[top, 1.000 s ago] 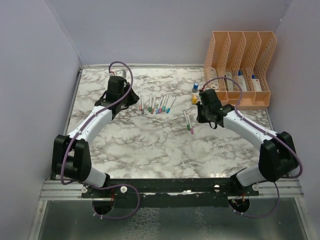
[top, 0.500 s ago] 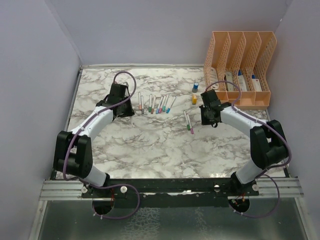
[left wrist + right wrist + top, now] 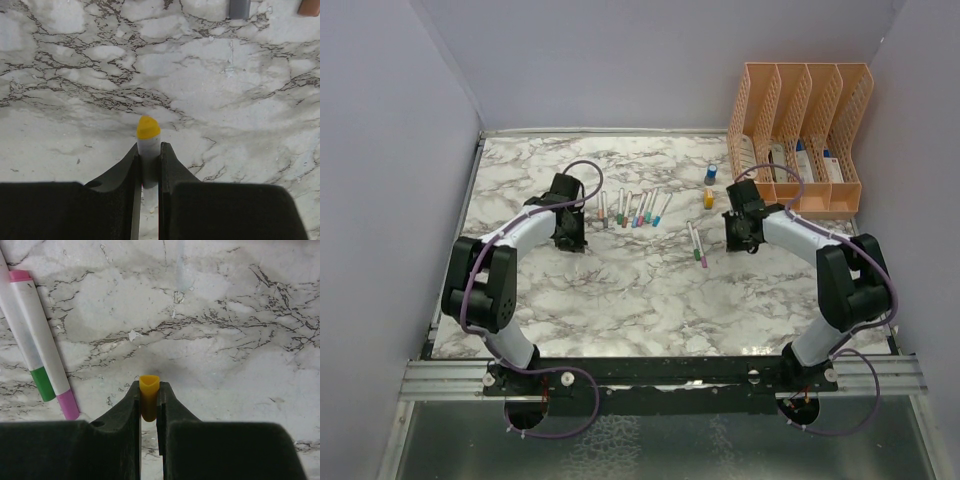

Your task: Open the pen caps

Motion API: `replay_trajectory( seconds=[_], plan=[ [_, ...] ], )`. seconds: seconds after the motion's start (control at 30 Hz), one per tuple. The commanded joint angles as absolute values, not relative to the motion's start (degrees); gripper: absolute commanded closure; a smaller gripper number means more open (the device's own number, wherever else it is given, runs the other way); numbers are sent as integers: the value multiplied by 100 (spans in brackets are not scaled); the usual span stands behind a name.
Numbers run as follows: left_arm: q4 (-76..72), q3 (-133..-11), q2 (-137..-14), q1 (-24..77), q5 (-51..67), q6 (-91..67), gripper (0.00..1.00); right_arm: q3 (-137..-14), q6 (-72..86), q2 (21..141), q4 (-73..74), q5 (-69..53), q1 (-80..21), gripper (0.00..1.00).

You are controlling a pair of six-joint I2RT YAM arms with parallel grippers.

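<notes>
My left gripper is shut on a thin white-grey pen whose yellow tip sticks out past the fingers, just above the marble. My right gripper is shut on a small hollow yellow pen cap, also close to the table. In the top view the left gripper is left of a row of several capped pens, and the right gripper is right of two more capped pens. Those two show in the right wrist view with pink caps and a green cap.
A stubby blue item and a stubby yellow item stand upright behind the right gripper. A peach slotted file organizer stands at the back right. Purple walls enclose the marble table. Grey and brownish ends show at the left wrist view's top edge.
The left gripper has swung from the back left toward the near side, beside the pen row. The right gripper has shifted slightly right and nearer, and its arm has folded.
</notes>
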State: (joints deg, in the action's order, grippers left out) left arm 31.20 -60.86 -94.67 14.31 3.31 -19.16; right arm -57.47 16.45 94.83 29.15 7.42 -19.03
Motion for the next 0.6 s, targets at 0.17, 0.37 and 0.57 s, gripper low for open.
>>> replay_trajectory(
  seconds=[0.17,0.37,0.57],
  plan=[
    [3650,-6242,-9684,1324,65,-1501,100,-5713,1604,9760,2770,511,-1836,98],
    [3666,-6139,-9685,1196,95,-1419,88,-5752,1612,9841,2769,467,-1819,86],
    [3682,-6049,-9685,1102,104,-1360,64,-5772,1619,9858,2790,398,-1811,76]
  ],
)
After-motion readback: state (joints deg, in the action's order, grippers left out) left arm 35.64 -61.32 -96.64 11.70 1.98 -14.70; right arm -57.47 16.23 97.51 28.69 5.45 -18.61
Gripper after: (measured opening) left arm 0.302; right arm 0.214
